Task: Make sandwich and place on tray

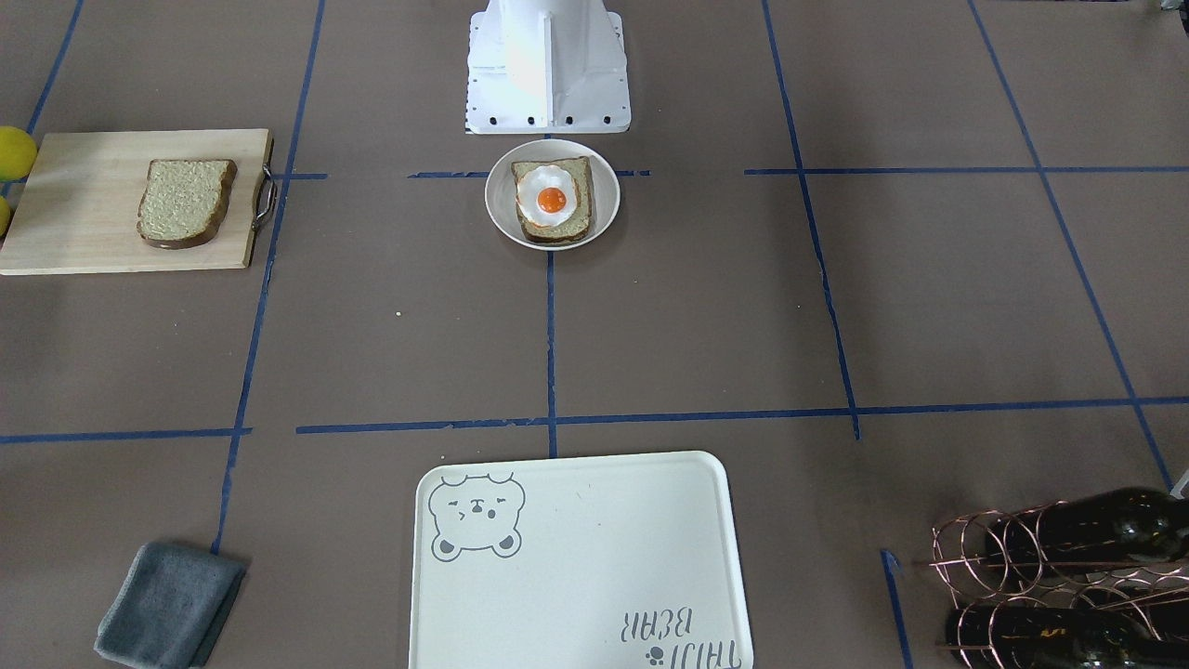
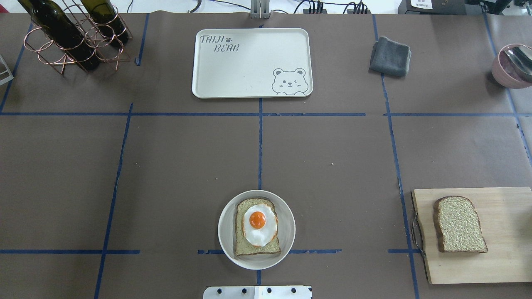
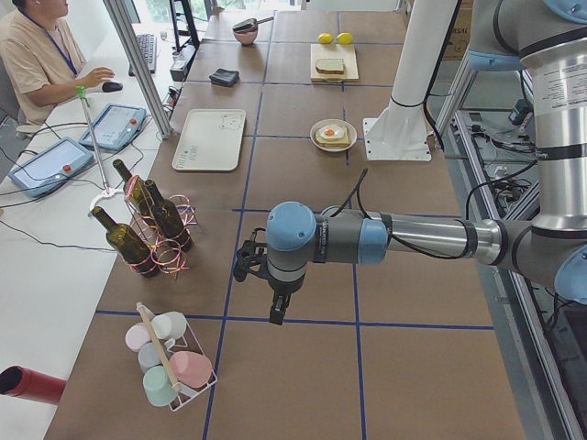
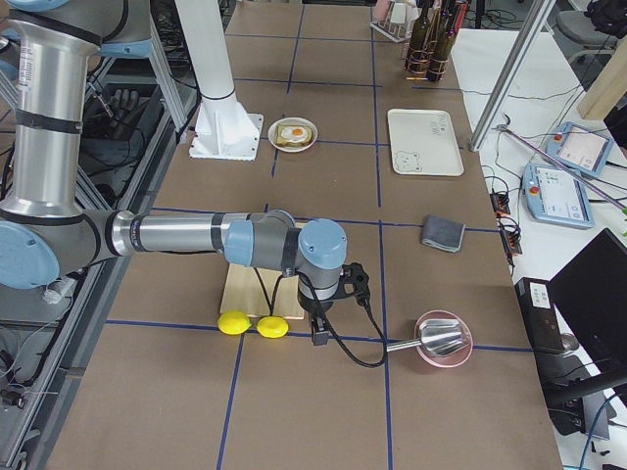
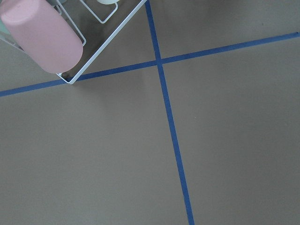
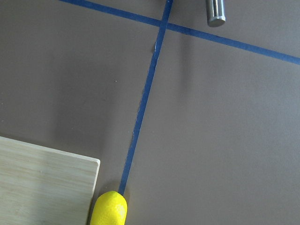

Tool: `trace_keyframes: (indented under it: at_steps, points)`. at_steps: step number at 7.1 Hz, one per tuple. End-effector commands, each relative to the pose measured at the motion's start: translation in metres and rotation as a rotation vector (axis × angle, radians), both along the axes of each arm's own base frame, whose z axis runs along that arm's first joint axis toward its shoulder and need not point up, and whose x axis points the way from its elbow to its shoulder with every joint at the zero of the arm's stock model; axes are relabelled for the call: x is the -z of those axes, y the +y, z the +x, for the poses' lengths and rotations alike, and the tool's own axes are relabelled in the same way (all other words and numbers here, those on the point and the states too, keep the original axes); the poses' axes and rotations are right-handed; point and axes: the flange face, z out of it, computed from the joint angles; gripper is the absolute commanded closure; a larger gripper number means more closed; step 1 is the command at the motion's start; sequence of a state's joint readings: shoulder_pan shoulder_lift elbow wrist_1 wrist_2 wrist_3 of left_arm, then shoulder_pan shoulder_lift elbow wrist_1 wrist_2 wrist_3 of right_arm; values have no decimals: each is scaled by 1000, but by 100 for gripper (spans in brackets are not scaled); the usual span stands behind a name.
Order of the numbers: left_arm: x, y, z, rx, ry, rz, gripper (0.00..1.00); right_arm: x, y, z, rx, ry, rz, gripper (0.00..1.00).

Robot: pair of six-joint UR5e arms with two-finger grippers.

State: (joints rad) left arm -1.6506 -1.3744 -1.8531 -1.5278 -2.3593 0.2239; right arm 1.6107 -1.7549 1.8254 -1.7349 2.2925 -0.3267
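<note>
The left fingers (image 3: 274,313) hung over the surface (image 3: 303,367); whether they were open or closed could not be told. At centre, the plate (image 2: 226,224) held one bread slice (image 2: 257,250) topped by the egg (image 2: 258,224), well apart from the tray (image 2: 249,62). Rightward, the second slice (image 2: 459,224) lay on the cutting board (image 2: 503,232). The right fingers (image 4: 318,336) hung near it, and their state could not be told either.

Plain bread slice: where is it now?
Overhead view, lower right: the plain bread slice lies flat on the wooden cutting board, near its metal handle, on the robot's right, apart from the plate.
</note>
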Motion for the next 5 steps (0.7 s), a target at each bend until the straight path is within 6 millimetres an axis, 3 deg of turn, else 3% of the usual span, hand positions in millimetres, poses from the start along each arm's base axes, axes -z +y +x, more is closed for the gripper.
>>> trace_keyframes:
  at_steps: [1, 4, 5]
  points:
    - [3, -3, 0, 0, -1, 8, 0, 3, -2, 0, 0, -1, 6, 0]
    - [5, -4, 0, 0, -1, 11, 0, 19, 2, -1, 3, 2, 33, 0]
    - [5, -5, 0, 0, 1, 12, 0, 32, -11, -2, -7, -1, 71, 0]
